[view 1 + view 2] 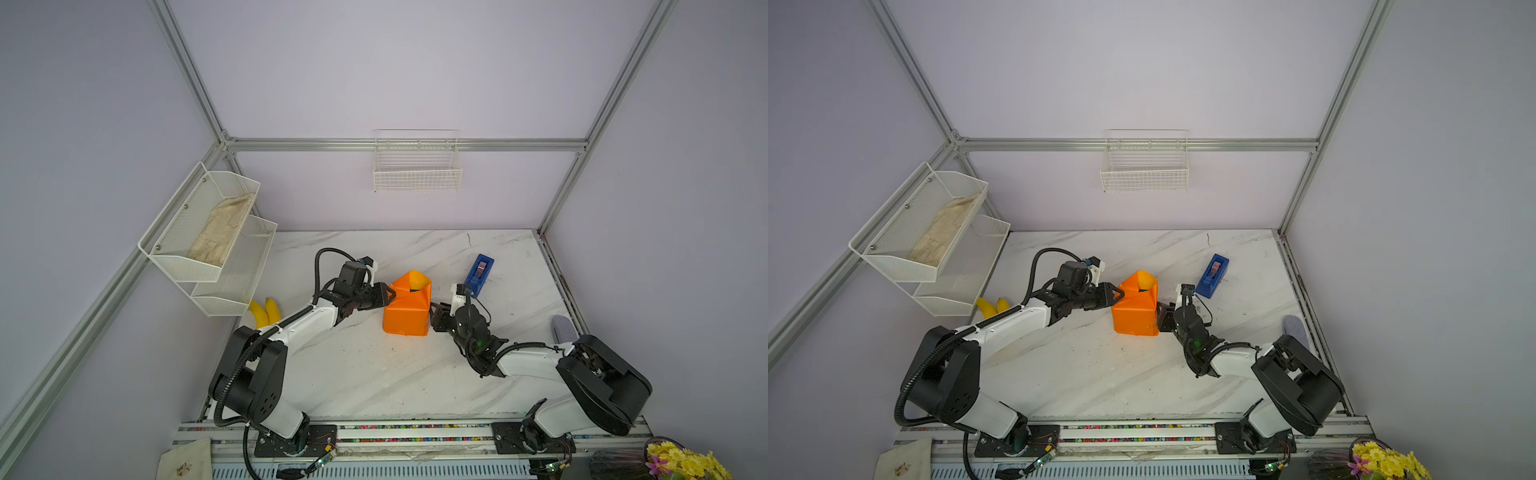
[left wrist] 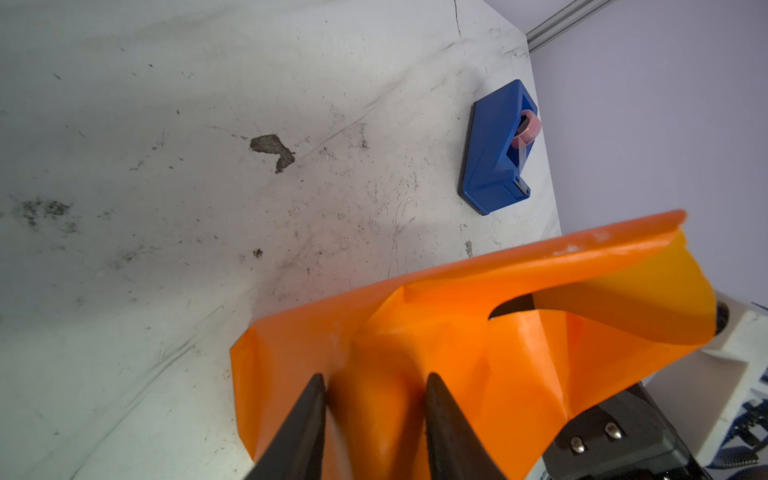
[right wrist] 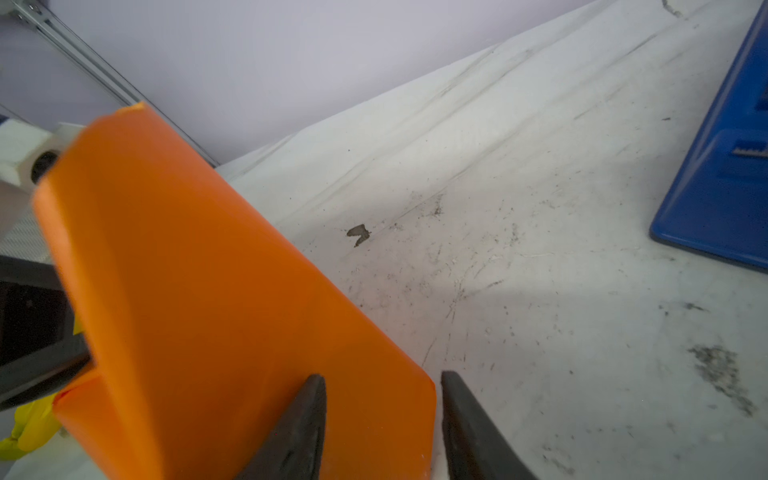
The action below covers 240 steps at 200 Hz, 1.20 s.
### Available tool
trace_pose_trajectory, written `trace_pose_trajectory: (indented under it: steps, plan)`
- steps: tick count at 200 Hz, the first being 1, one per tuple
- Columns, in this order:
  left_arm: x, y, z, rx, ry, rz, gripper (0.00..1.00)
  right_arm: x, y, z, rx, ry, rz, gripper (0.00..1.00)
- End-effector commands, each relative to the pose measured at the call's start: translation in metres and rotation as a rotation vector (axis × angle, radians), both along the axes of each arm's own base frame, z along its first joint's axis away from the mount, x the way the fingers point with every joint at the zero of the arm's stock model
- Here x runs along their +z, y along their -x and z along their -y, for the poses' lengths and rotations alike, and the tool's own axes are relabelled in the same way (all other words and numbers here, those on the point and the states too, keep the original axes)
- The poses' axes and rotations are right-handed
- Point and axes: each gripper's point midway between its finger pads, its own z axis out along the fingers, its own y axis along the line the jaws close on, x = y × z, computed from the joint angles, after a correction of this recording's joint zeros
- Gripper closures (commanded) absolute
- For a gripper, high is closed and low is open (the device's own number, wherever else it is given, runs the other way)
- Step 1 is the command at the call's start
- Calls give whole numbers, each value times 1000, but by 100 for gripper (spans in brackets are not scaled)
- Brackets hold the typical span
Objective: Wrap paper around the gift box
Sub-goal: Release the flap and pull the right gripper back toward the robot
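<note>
The orange paper (image 1: 409, 307) stands folded up into a box-shaped bundle mid-table, its top flaps loose and open. The gift box is hidden inside it; only a dark sliver (image 2: 513, 305) shows through the gap at the top. My left gripper (image 1: 390, 294) is at the bundle's left side. In the left wrist view its fingers (image 2: 376, 378) are part open around a fold of the paper (image 2: 457, 332). My right gripper (image 1: 434, 313) sits at the bundle's lower right side, open. The paper's bottom corner (image 3: 187, 291) lies between its jaws, with a gap on one side.
A blue tape dispenser (image 1: 479, 274) stands behind the right gripper, close to it. Bananas (image 1: 264, 311) lie at the table's left edge under white mesh shelves (image 1: 199, 232). A wire basket (image 1: 417, 166) hangs on the back wall. A grey object (image 1: 562, 326) lies by the right edge.
</note>
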Motion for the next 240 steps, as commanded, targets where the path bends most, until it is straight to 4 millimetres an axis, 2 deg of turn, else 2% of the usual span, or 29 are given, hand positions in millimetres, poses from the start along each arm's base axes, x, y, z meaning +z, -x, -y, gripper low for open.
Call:
trace_pose_trajectory:
  steps: [1, 18, 66, 95, 130, 151, 191, 240]
  plan:
    - [-44, 31, -12, -11, -92, -139, 62, 23, -6, -13, -9, -127, 103, 52]
    - [-42, 30, -12, -10, -90, -136, 62, 20, -5, -14, -25, -148, 103, 52]
    - [-42, 30, -12, -8, -91, -135, 63, 47, -5, -3, -105, -138, 132, 54]
    - [-39, 29, -14, -4, -96, -122, 63, 49, -7, -8, -91, -133, 130, 55]
    - [-37, 29, -13, -9, -95, -119, 63, 32, -9, -14, -82, -117, 85, 56]
    - [-38, 31, -14, -11, -96, -121, 63, 16, -10, -9, -118, -80, 24, 56]
    - [-36, 32, -15, -8, -99, -115, 63, 1, -6, -4, -139, -21, -54, 56]
    - [-36, 33, -15, -12, -100, -116, 63, -17, 2, -25, -37, 37, -136, 56]
